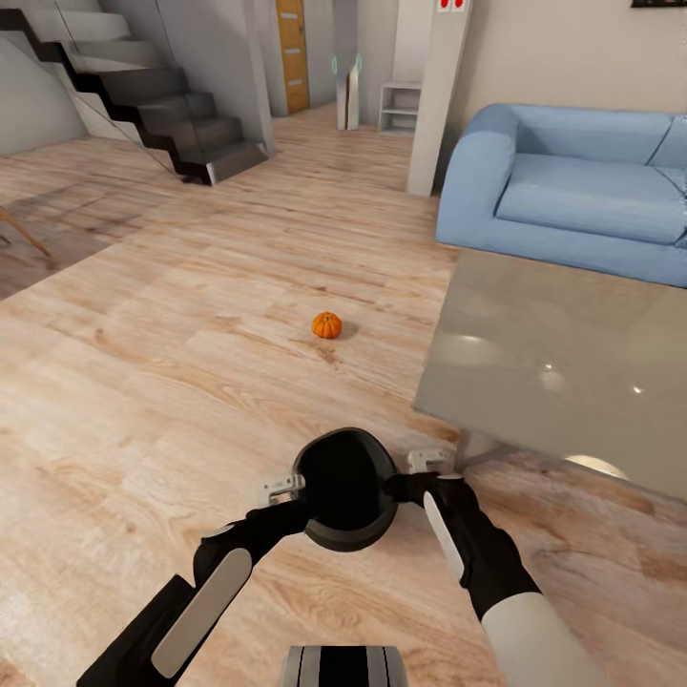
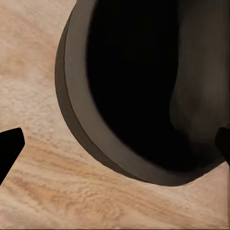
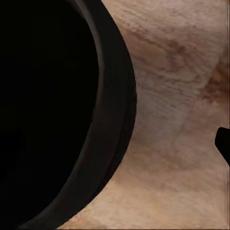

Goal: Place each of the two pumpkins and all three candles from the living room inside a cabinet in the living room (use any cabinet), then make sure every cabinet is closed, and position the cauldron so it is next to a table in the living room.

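**Pincers flank the cauldron, tabletop just to the right**

Left pincer (image 1: 283, 488) and right pincer (image 1: 426, 465) sit on opposite sides of the cauldron (image 1: 345, 489), low in the centre of the head view, one at each edge of its dark round rim. Whether either is clamped on a handle or only pressed against the pot, I cannot tell: in the left wrist view the two dark fingertips (image 2: 10, 148) stand wide apart with the cauldron's rim (image 2: 81, 120) between them, and in the right wrist view a single fingertip (image 3: 223, 143) shows beside the rim (image 3: 117, 124), so its spread is not readable.

The relation that matters is sideways. The grey glossy tabletop (image 1: 553, 372) fills the right middle of the frame, its near corner just above and right of the right pincer, with the blue sofa (image 1: 572, 191) behind it. The cauldron already lies near that corner, so any further carry would be short and rightward; the right arm is the nearer one.

One pumpkin (image 1: 326, 325) rests on the wooden floor (image 1: 143, 382), well apart, straight up-frame from the cauldron, roughly midway between both arms.
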